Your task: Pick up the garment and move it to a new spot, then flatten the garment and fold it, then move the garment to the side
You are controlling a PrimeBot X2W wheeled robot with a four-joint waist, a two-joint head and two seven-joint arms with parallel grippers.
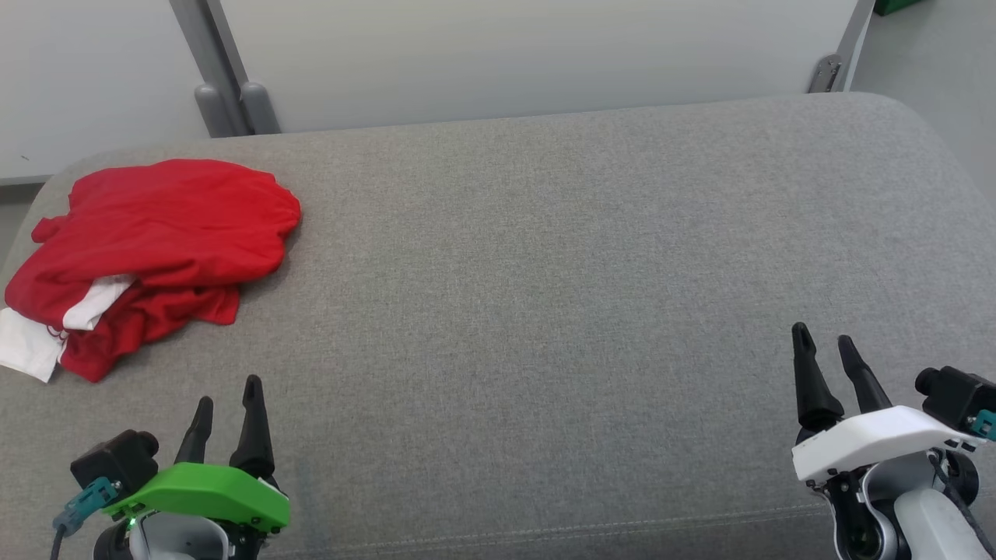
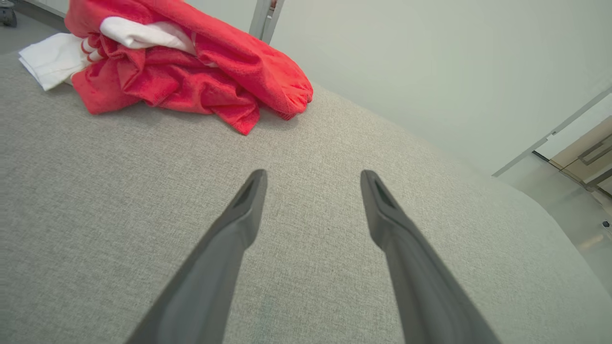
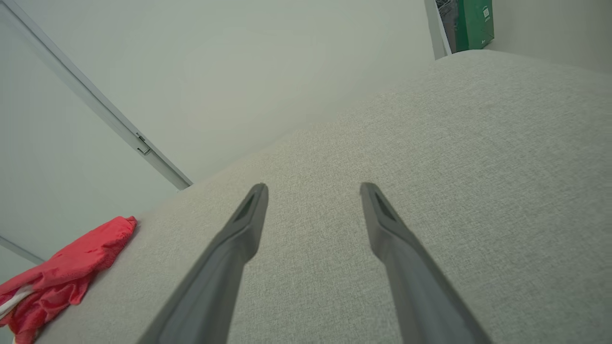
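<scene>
Red crumpled cloth garment with white patches (image 1: 156,241) sits heaped on the biggest thing here, a broad grey woven-fabric cushion (image 1: 545,311) with rounded corners, bare across most of its top. The heap lies ahead of the left hand (image 1: 228,391) and a little to its left, near but not touching. It is far off to the left of the right hand (image 1: 822,334), well apart. A white flap pokes out on the side of the heap nearest the cushion's edge.

Both hands hover low over the cushion at its near side, long dark fingers spread wide and holding nothing. Nothing has been picked up yet.

From where I stand, the trouble I'd expect is a shallow grab. The garment is bunched in several layers, so a pinch on the top fold alone could let the rest trail, drag or slip free during the carry. Nudging the heap sideways might push that white flap over the cushion's edge. Fingers driven down too hard might also catch the cushion's cover along with the cloth.
</scene>
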